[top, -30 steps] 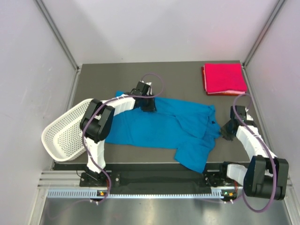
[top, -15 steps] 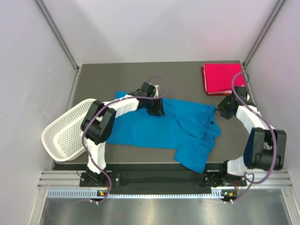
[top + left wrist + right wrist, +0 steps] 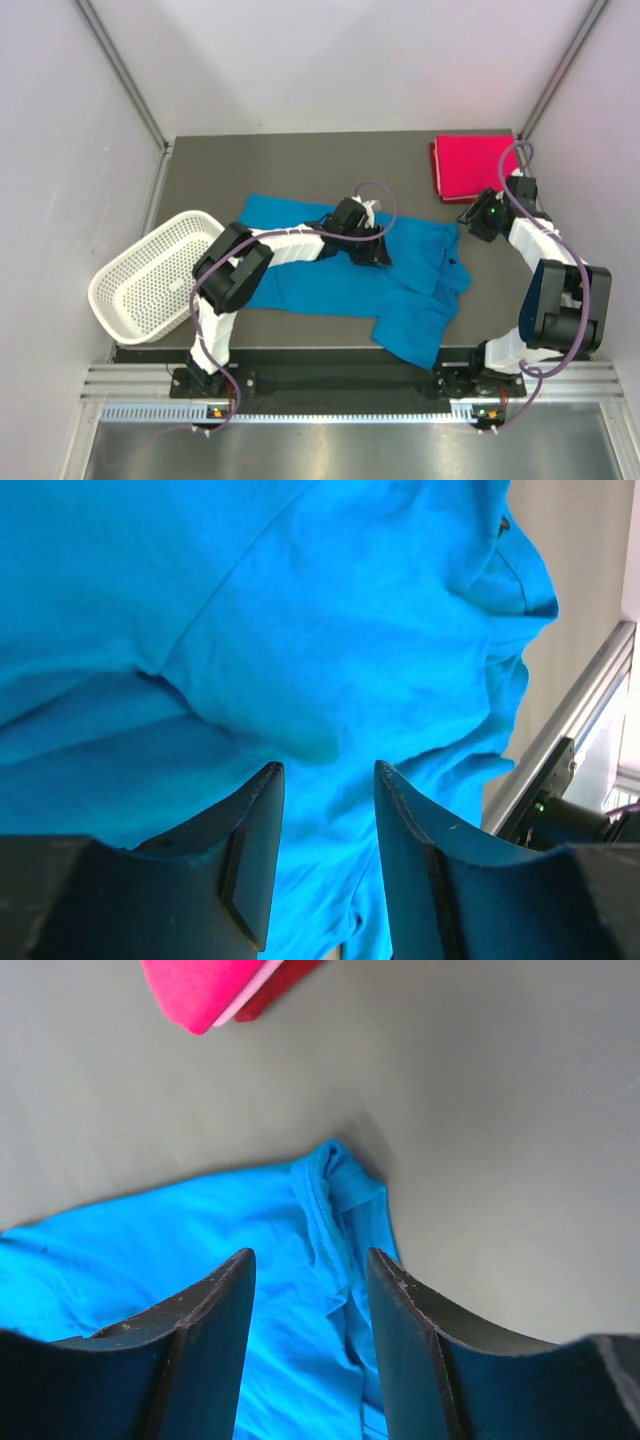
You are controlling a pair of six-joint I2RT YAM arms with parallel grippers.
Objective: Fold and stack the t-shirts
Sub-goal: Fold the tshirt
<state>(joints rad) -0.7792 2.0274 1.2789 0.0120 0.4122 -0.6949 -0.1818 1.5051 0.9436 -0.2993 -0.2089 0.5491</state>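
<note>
We see the dark grey counter (image 3: 300, 165) filling the middle of the overhead view, between pale walls. Across its centre lies the blue t-shirt (image 3: 330, 285), opened out but rumpled, with one part trailing toward the near edge on the right and a bunched fold at its right side. The white mesh basket (image 3: 150, 275) sits tilted at the counter's left edge, apart from the shirt. In the far right corner we find the pink-red t-shirt (image 3: 478, 167) folded into a neat square, well apart from the blue one.

The left arm reaches across the blue shirt, and its left claw (image 3: 378, 255) is over the cloth near the shirt's middle. In its wrist view the left claw (image 3: 328, 770) is spread, with nothing between the fingers and only creased blue t-shirt (image 3: 300, 630) beyond them; we cannot tell whether the tips touch the cloth.

The right claw (image 3: 470, 215) is between the two shirts, just beside the blue shirt's right far corner. In its wrist view the right claw (image 3: 310, 1255) is likewise spread and empty, framing that bunched corner of the blue t-shirt (image 3: 200, 1250), with an edge of the pink-red t-shirt (image 3: 215, 985) at the top.
</note>
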